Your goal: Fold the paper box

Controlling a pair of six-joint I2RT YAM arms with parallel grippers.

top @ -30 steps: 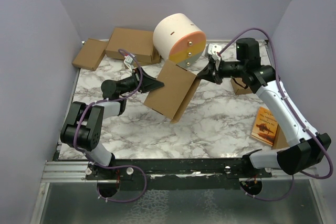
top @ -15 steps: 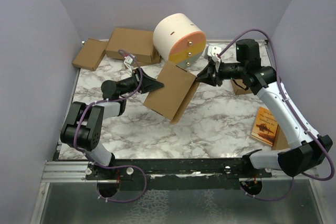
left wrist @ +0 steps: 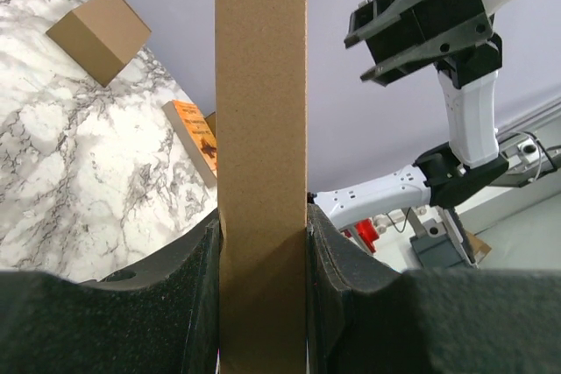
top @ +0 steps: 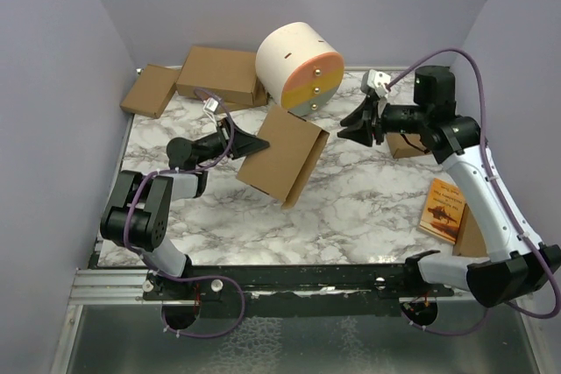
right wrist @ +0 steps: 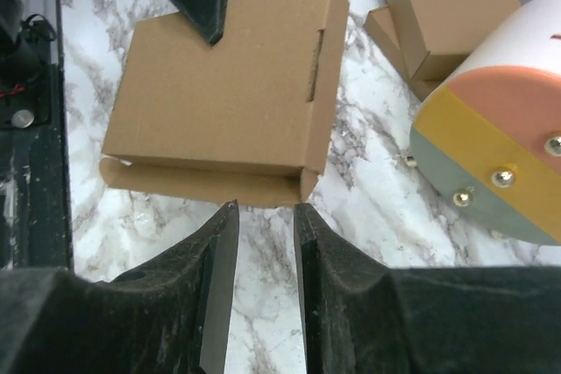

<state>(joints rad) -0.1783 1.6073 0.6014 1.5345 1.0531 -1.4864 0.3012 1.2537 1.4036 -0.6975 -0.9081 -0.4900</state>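
Observation:
The paper box (top: 285,157) is a thin, flat brown cardboard box, held tilted above the marble table (top: 351,208). My left gripper (top: 260,141) is shut on its left edge; in the left wrist view the box's narrow side (left wrist: 261,111) stands clamped between both pads (left wrist: 261,227). My right gripper (top: 346,126) hangs open to the right of the box, apart from it. In the right wrist view its fingertips (right wrist: 263,209) sit just short of the box's near edge (right wrist: 219,183), with only marble between them. The box's top face with a slit (right wrist: 228,98) is closed.
A white cylinder with an orange and yellow face (top: 300,66) stands behind the box. Brown cartons (top: 219,74) (top: 151,89) lie at the back left, and a small carton (top: 405,144) is under the right arm. An orange book (top: 443,210) lies at the right edge.
My right gripper has opened off the box's right edge and pulled back to the right. The box, still in the left gripper, has shifted slightly left.

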